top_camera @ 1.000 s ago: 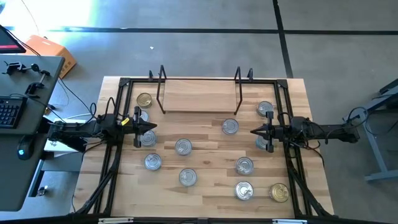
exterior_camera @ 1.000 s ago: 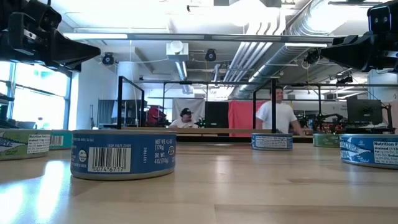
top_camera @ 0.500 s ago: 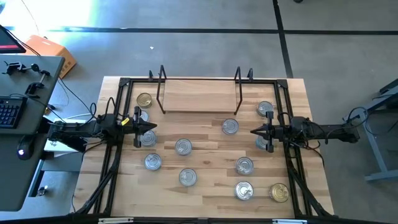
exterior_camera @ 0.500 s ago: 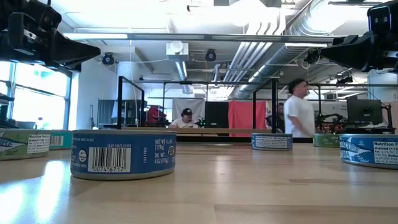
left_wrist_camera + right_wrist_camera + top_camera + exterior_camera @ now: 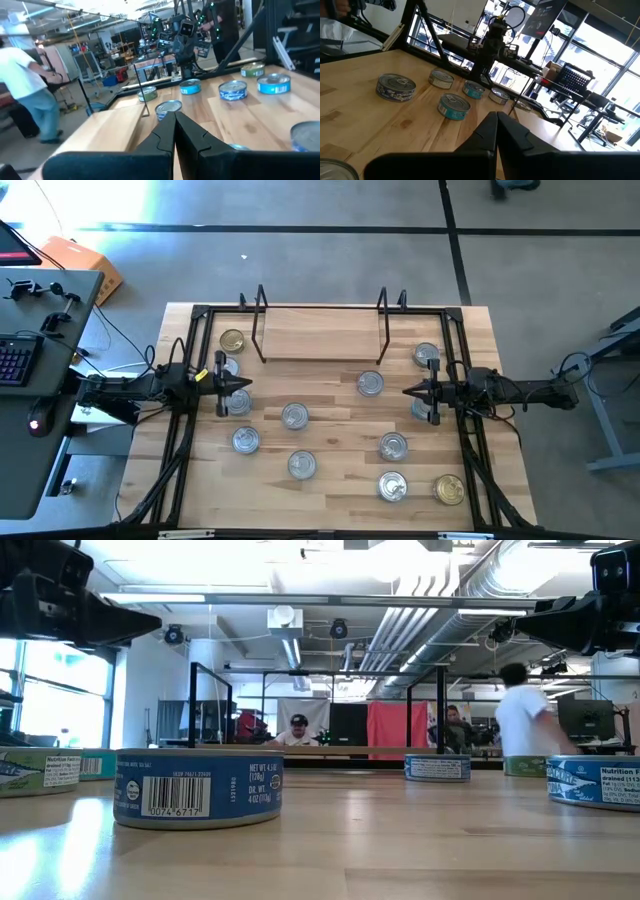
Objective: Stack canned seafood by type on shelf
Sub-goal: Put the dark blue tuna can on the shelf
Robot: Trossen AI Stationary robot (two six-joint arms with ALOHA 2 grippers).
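Observation:
Several short round tins of canned seafood stand scattered on the wooden tabletop. Most have silver lids, such as one near the middle [image 5: 294,416] and one by the shelf [image 5: 370,383]. Two have gold lids, one at the far left [image 5: 232,340] and one at the near right [image 5: 450,489]. The shelf [image 5: 320,340], a low light-wood plank with a black wire upright at each end, stands at the far middle with nothing on it. My left gripper [image 5: 245,387] hovers shut over the table's left side and points level toward the middle. My right gripper [image 5: 405,391] hovers shut over the right side, facing it.
A black frame [image 5: 180,430] runs along the table's left, right and far edges. Tins stand between the two grippers [image 5: 330,405]. A desk with a keyboard [image 5: 15,360] stands off the table's left. People move in the room beyond [image 5: 520,720].
My left gripper has rolled a little about the line it points along, staying in place and shut. A person in the room behind the table has walked toward the right. The tins have kept still.

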